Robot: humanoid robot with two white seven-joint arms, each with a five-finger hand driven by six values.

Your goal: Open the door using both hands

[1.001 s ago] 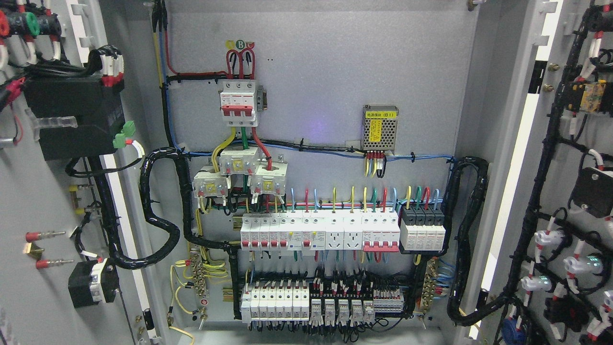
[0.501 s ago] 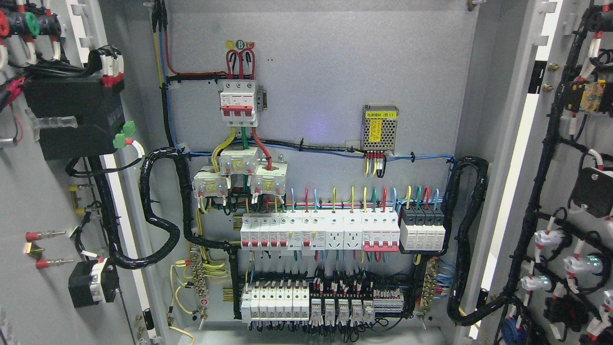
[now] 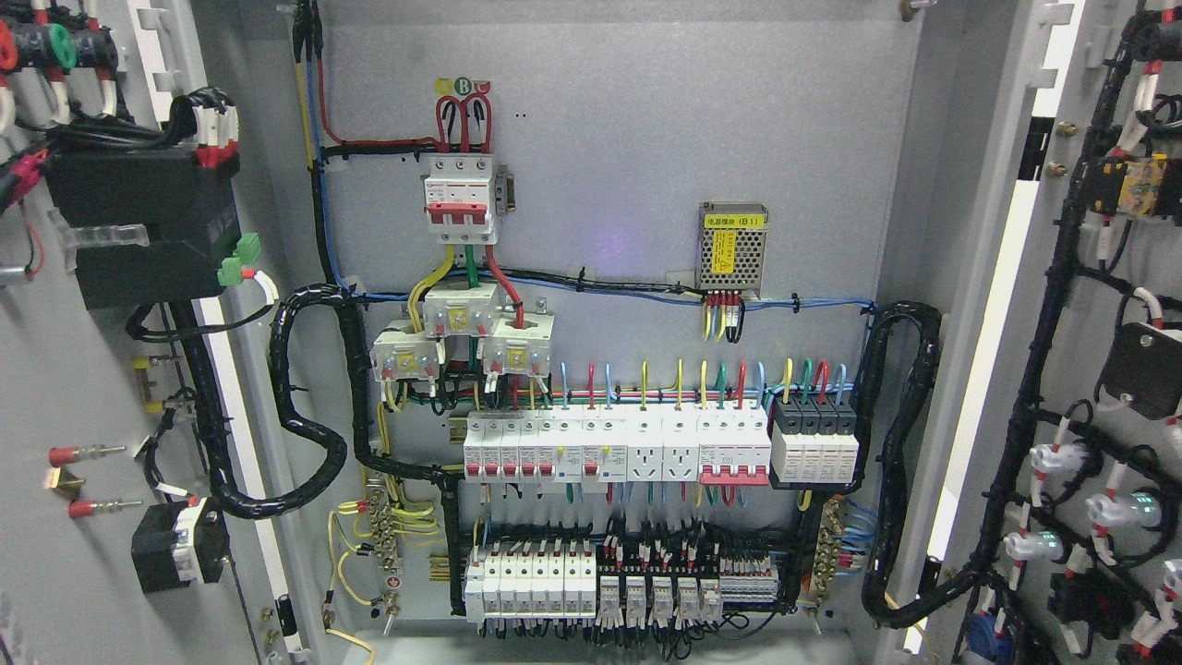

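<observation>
Both grey cabinet doors stand swung wide open. The left door [image 3: 65, 406] fills the left edge, its inner face carrying a black box and wiring. The right door [image 3: 1099, 388] fills the right edge, with black cable looms and white indicator backs on its inner face. Between them the cabinet's back panel [image 3: 637, 139] is fully exposed. Neither of my hands nor any arm shows in the head view.
On the panel sit a red-handled main breaker [image 3: 459, 199], a small meshed power supply [image 3: 733, 246], a row of white breakers [image 3: 614, 448] and a lower row of relays [image 3: 628, 582]. Thick black cable bundles [image 3: 309, 406] loop at both sides.
The right door has drifted very slightly further; its parts near the right edge shifted a few pixels. Everything else is unchanged.
</observation>
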